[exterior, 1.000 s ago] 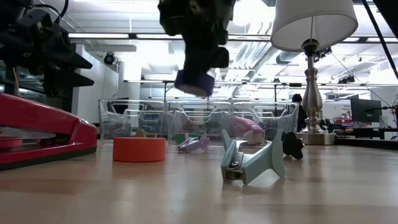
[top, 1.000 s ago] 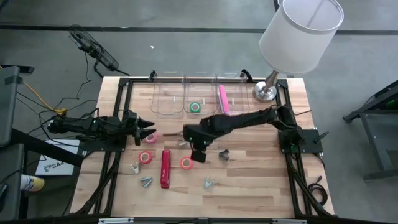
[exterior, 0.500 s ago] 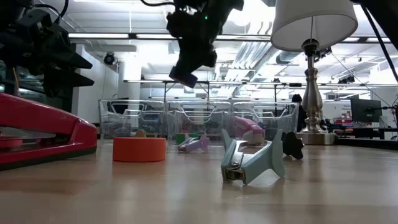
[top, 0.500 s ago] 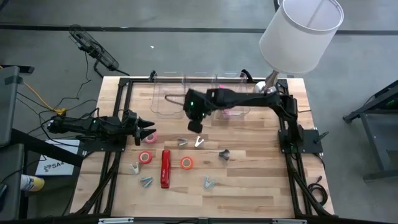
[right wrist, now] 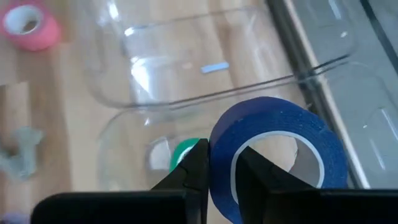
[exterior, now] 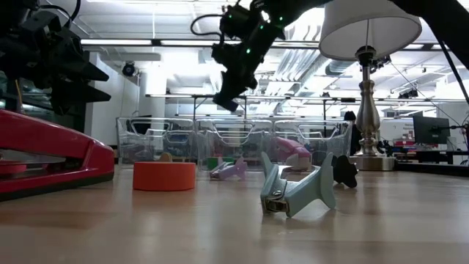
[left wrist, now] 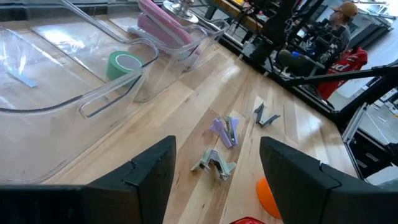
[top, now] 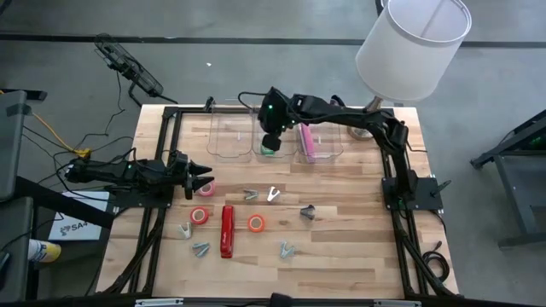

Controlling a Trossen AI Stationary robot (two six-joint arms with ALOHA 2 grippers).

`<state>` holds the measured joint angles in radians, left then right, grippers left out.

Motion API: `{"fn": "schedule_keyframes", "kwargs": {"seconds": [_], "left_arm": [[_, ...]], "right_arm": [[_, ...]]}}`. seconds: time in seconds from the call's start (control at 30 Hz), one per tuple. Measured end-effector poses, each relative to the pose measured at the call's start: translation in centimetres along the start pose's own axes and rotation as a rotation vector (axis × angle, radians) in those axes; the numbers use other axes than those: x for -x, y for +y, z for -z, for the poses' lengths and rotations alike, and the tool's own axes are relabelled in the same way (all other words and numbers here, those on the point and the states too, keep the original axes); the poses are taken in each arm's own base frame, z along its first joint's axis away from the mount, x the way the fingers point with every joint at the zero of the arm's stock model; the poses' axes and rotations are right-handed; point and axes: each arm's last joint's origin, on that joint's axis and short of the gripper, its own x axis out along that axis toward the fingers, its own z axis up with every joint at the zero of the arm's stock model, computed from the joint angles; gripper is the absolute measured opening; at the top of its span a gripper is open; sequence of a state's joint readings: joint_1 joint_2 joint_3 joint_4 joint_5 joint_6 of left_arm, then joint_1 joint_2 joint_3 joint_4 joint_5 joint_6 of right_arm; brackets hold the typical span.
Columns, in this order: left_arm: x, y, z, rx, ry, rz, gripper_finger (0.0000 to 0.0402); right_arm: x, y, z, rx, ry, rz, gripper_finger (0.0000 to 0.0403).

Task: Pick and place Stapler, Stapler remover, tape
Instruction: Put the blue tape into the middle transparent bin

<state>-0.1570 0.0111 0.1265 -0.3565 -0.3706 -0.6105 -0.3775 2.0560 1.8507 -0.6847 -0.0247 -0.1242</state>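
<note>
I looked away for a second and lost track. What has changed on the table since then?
The right gripper, shut on the blue tape roll, carried it from mid-table to above the middle clear bin, where a green roll lies. The left gripper, red stapler and orange roll stayed put.

Tape rolls — blue-purple (right wrist: 273, 155), green (left wrist: 124, 65), orange (exterior: 164, 176), pink (right wrist: 30, 23); stapler (top: 227, 230) — red; table (top: 341, 243) — pale wood.

Bright overhead light, glare (ceiling strips), blurred foreground
</note>
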Motion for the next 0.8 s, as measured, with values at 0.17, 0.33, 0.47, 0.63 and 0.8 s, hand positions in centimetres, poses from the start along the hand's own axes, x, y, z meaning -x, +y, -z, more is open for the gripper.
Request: {"fn": "schedule_keyframes", "kwargs": {"seconds": [0.17, 0.33, 0.47, 0.63, 0.8], "left_arm": [[0.0, 0.0, 0.0, 0.000, 0.000, 0.002, 0.0230], [0.0, 0.0, 0.0, 0.000, -0.003, -0.001, 0.0230], [0.0, 0.0, 0.0, 0.001, -0.003, -0.001, 0.0230], [0.0, 0.0, 0.0, 0.001, -0.004, 0.000, 0.0230], [0.0, 0.0, 0.0, 0.002, -0.004, 0.002, 0.0230]], "right_arm": [[-1.4, -1.4, 0.1, -0.150, -0.022, 0.021, 0.0047], [-3.1, -2.0, 0.7, -0.347, 0.000, 0.024, 0.0039], [-3.8, -2.3, 1.3, -0.461, 0.032, 0.061, 0.0049], [-4.5, -2.1, 1.7, -0.497, 0.064, 0.020, 0.0056], [-5.5, -1.6, 2.3, -0.393, 0.114, -0.063, 0.0049]]}}
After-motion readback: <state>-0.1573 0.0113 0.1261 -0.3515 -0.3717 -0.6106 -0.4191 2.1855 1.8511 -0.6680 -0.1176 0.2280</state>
